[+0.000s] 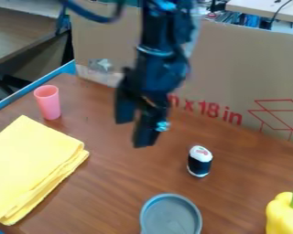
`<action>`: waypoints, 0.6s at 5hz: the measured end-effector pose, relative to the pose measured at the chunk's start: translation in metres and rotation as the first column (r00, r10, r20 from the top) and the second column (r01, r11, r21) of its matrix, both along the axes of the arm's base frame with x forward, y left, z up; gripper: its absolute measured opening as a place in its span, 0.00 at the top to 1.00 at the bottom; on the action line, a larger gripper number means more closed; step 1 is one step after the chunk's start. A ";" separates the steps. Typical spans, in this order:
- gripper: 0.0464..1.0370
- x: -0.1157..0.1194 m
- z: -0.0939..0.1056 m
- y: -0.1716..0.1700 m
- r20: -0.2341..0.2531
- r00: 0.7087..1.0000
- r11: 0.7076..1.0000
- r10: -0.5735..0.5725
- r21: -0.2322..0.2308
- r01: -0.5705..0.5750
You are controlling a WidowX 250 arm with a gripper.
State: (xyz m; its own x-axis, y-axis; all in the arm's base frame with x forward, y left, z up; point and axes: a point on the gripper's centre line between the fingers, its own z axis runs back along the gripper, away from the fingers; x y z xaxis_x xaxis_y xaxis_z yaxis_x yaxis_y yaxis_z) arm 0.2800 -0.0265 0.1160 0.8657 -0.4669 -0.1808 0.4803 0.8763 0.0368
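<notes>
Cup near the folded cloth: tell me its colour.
The cup is pink, seen best in the camera view.

fairly bright, diffuse light leaves faint shadows on the table (115,183).

White toy roll (199,161) — black-banded, upright
</notes>
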 end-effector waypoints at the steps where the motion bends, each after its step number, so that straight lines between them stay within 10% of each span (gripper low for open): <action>1: 0.04 0.029 -0.020 -0.019 -0.031 0.999 0.999 -0.040 0.023 0.040; 3: 0.04 0.066 -0.066 -0.028 -0.037 0.999 0.998 -0.033 0.045 0.034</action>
State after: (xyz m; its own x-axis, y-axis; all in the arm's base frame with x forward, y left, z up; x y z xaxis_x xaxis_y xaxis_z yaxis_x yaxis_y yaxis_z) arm 0.3462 -0.0548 0.0503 0.8422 -0.4862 -0.2331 0.5112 0.8575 0.0584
